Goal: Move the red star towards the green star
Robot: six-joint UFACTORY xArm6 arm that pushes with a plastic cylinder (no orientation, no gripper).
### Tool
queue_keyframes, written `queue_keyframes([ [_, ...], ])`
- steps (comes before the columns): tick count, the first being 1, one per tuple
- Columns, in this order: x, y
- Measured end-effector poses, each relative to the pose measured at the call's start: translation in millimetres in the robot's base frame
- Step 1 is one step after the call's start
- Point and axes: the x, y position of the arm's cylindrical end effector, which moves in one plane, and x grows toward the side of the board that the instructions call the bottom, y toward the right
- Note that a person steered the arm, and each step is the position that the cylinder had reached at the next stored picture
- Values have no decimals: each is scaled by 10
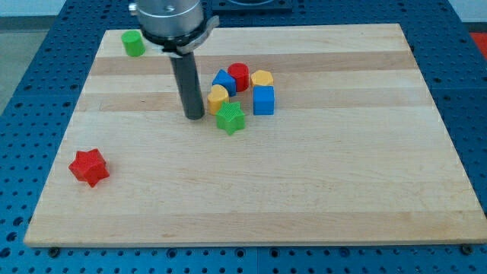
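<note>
The red star (88,167) lies near the view's lower left of the wooden board (304,190). The green star (230,119) sits near the board's middle, at the lower edge of a cluster of blocks. My tip (194,116) rests on the board just left of the green star, close to it and to the yellow heart-like block (218,97). The red star is far to the lower left of my tip.
The cluster holds a blue triangular block (224,79), a red cylinder (239,75), a yellow block (262,78) and a blue cube (263,100). A green cylinder-like block (134,43) stands at the top left corner.
</note>
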Motion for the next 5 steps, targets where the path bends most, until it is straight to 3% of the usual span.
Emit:
queue_keyframes([
  [3,-130,302],
  [4,-130,-88],
  [5,-92,-967],
])
